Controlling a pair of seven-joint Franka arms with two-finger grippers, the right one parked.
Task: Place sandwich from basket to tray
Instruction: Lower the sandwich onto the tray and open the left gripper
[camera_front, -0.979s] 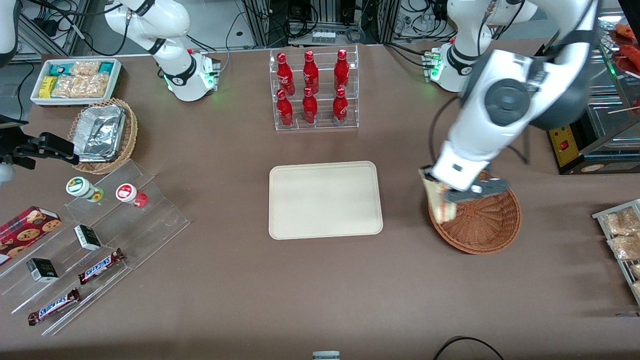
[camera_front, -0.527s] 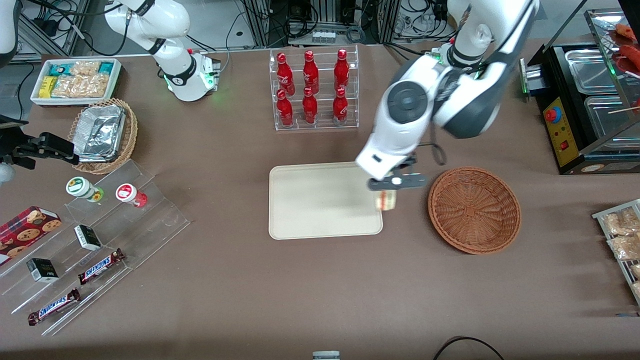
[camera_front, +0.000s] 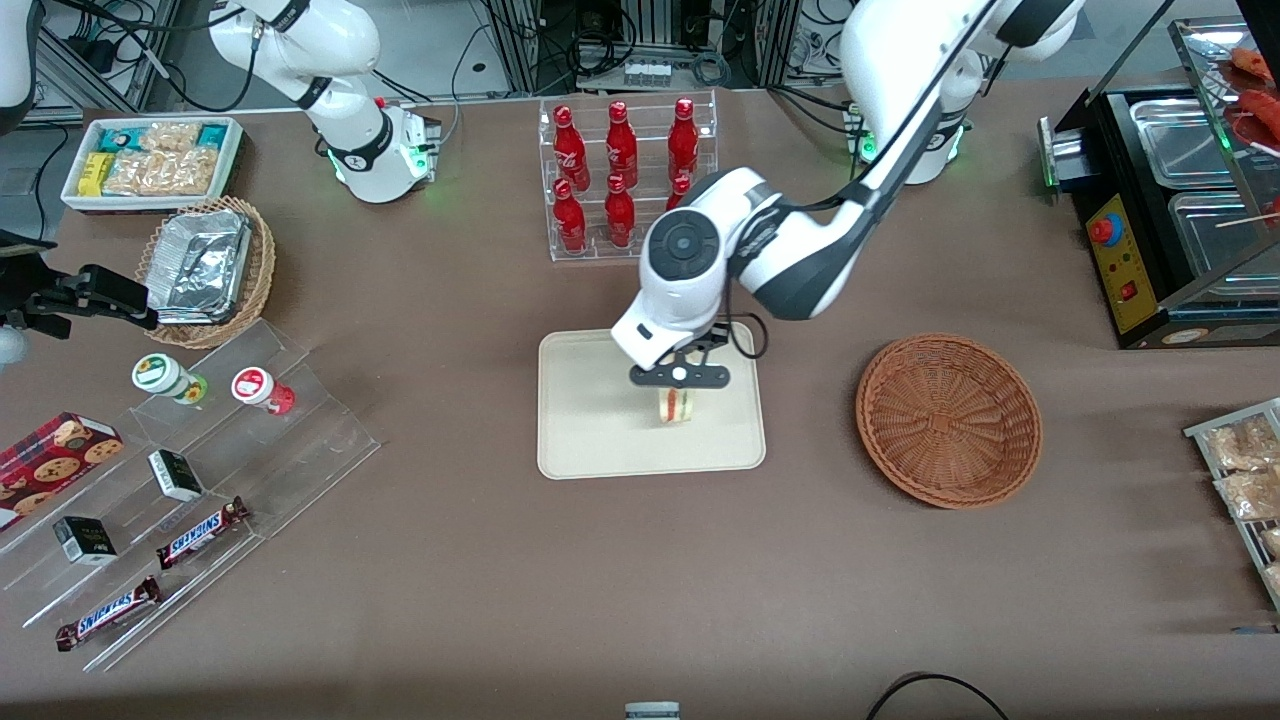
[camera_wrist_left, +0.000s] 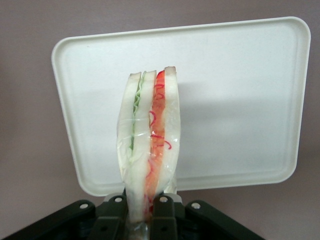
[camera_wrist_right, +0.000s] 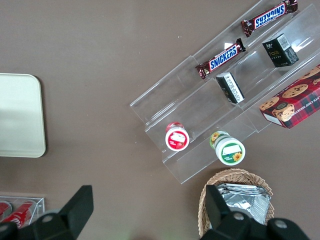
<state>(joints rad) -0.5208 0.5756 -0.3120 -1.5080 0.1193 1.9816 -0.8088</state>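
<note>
My left gripper hangs over the cream-beige tray, shut on the sandwich. The sandwich is a plastic-wrapped wedge of white bread with a green and a red filling stripe. In the left wrist view the sandwich stands upright, pinched at its top edge by the black fingers, with the bare tray beneath it. It does not touch the tray. The reddish-brown woven basket sits beside the tray, toward the working arm's end of the table, with nothing in it.
A clear rack of red bottles stands farther from the front camera than the tray. Toward the parked arm's end lie clear display steps with snack bars, a tan wicker basket of foil containers and a white bin of snacks.
The gripper carried the sandwich out of the basket, across the table gap, and over the tray's middle. The basket now holds nothing.
</note>
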